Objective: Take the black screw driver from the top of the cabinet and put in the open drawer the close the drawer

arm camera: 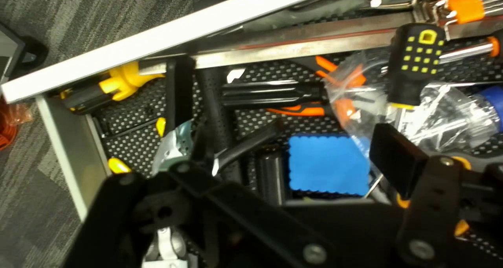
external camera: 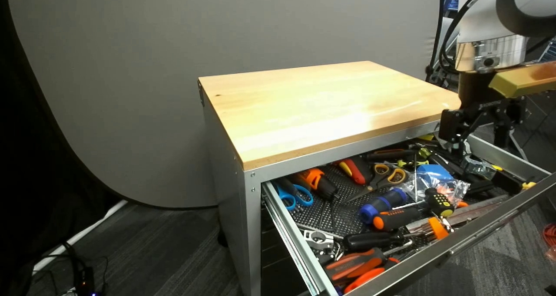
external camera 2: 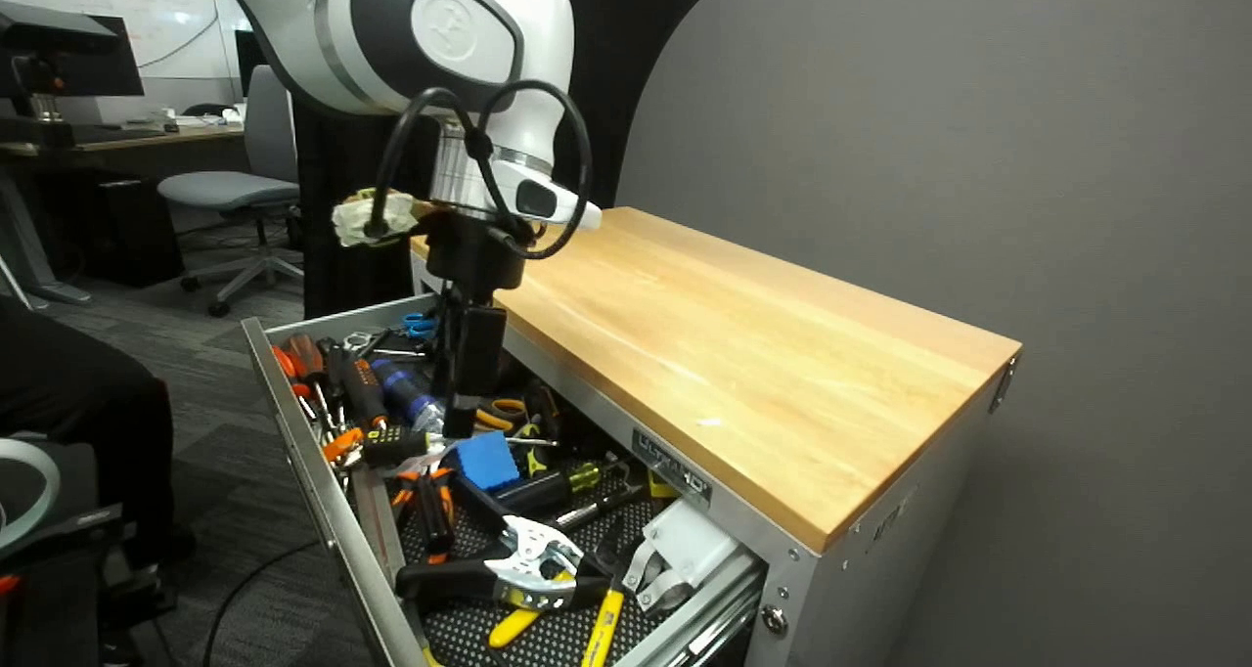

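Observation:
The grey metal cabinet (external camera: 230, 179) with a light wooden top (external camera: 321, 105) shows in both exterior views (external camera 2: 880, 569). Its uppermost drawer (external camera: 456, 244) is pulled open and full of tools, also in the wrist view (arm camera: 157, 40). A stubby black tool with yellow spots, which fits the black screw driver (arm camera: 418, 63), lies in the drawer, also in both exterior views (external camera: 439, 202) (external camera 2: 394, 445). My gripper (external camera: 478, 137) is open above the drawer, fingers pointing down. In the wrist view (arm camera: 298, 148) nothing is held between its fingers. The screw driver is apart from it, beyond the right finger.
A blue scalloped block (arm camera: 329, 164) lies below my fingers beside a plastic bag (arm camera: 444, 118). Scissors (external camera: 388, 176), a spring clamp (external camera 2: 538, 559) and several orange- and blue-handled tools crowd the drawer. A grey screen (external camera 2: 978, 158) stands behind the cabinet.

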Robot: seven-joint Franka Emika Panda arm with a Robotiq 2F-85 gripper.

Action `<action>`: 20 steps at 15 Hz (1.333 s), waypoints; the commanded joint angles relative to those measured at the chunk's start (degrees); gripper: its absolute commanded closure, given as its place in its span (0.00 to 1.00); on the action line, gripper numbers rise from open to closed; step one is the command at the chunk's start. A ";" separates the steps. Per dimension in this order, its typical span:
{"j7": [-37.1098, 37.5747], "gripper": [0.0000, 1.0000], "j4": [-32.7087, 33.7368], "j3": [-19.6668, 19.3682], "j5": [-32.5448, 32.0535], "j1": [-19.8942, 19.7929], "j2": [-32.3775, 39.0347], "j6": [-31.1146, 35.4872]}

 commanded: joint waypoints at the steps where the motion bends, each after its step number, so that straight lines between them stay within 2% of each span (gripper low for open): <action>1: -2.84 0.00 -0.28 -2.40 -2.15 -2.29 -2.15 -2.13; 5: -4.07 0.00 0.51 -5.33 -4.55 -5.17 0.44 -5.59; 9: -9.91 0.00 0.45 -7.53 -3.15 -8.85 2.55 -8.07; 12: -9.48 0.00 1.20 -9.23 -3.58 -10.65 5.03 -8.71; 17: -7.26 0.00 2.57 -11.14 -4.61 -11.40 9.82 -9.89; 20: -5.76 0.00 4.29 -12.00 -5.47 -11.03 11.85 -13.83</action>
